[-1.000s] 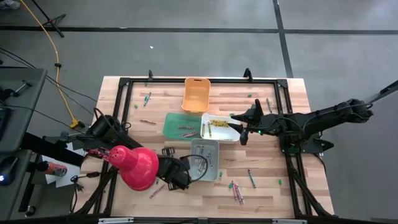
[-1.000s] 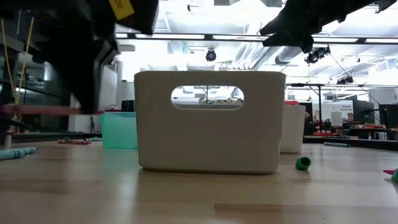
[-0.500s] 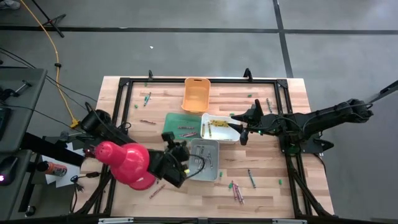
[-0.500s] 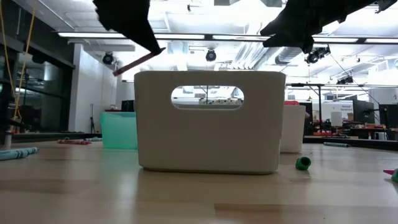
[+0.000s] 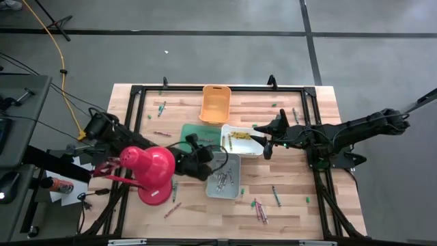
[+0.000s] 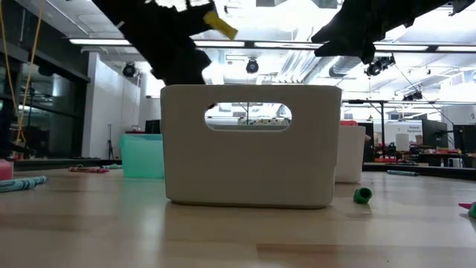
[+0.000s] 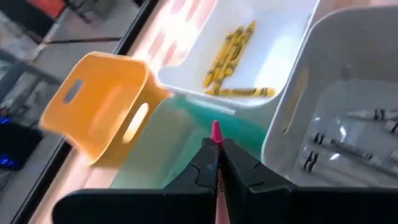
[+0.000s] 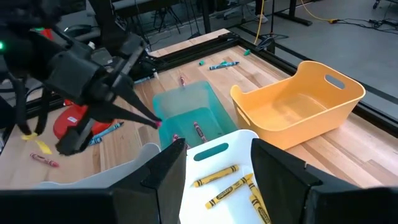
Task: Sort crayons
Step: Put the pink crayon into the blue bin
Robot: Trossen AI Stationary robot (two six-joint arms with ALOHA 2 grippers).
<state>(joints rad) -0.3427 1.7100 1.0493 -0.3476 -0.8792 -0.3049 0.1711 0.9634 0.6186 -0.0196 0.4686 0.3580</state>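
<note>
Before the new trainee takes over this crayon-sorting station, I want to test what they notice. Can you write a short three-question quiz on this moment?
1. True or false: the left gripper is shut on a pink crayon.
2. Which bin holds the yellow crayons? A) orange bin B) white bin C) green bin
3. Fill in: the right gripper hangs open over the ____ bin.

Key
1. True; the crayon's tip sticks out between the closed fingers.
2. B
3. White; its fingers stand apart and hold nothing.
</note>
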